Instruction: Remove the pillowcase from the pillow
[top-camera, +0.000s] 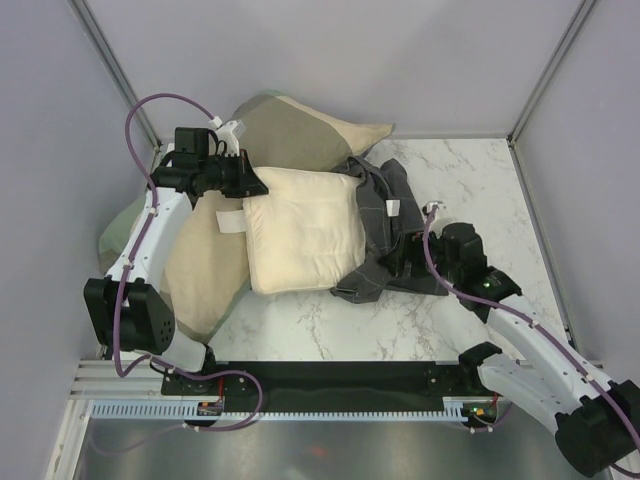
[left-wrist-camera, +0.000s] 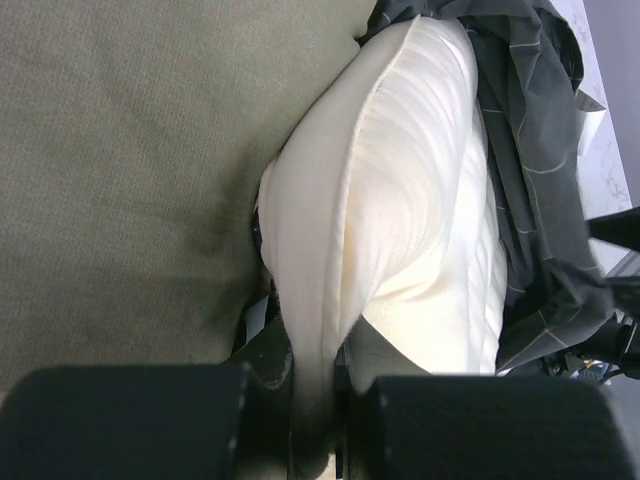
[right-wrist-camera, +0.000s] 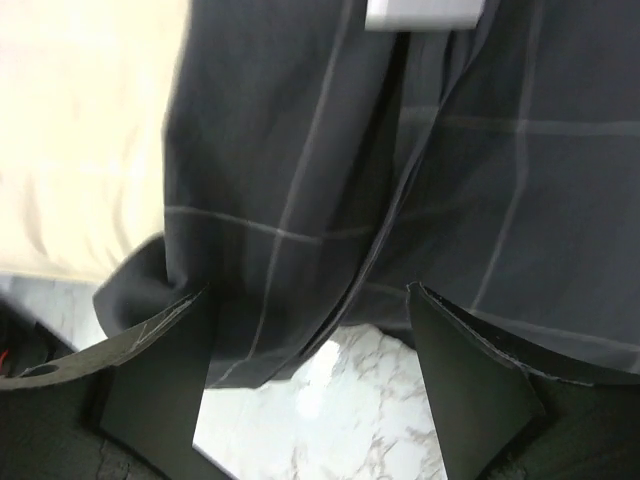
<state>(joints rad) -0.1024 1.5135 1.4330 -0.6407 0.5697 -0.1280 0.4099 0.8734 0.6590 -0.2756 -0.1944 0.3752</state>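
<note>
White marbled table (top-camera: 470, 190) enclosed by plain grey walls (top-camera: 330, 50); left side covered by an olive-and-tan cushion (top-camera: 205, 265), its near-left part hidden behind the left arm.

Left gripper (top-camera: 258, 183): clamped on the upper-left corner of the pillow (top-camera: 300, 235); in the left wrist view the cream seam is pinched between the two black fingers (left-wrist-camera: 130, 420) and lost from sight in the narrow slot between them.

Pillow: cream, rectangular, faintly quilted; laid across the cushion and the table, between the two grippers; left and middle exposed, right end concealed inside the pillowcase (top-camera: 385, 230).

Pillowcase: dark charcoal fabric with thin light grid lines; bunched and creased over the pillow's right end only, its folds spilling onto the table; small white tag (top-camera: 392, 207) shown on top, cut off by the upper edge in the right wrist view; the opening of the case cannot be made out among the folds.

Right gripper (top-camera: 402, 262): at the near-right edge of the pillowcase, its black tips hard to separate from the dark cloth from above; in the right wrist view both fingers (right-wrist-camera: 160, 370) are seen spread wide apart; a fold of the case hangs in the gap between them, unclamped, with marble visible beneath.
</note>
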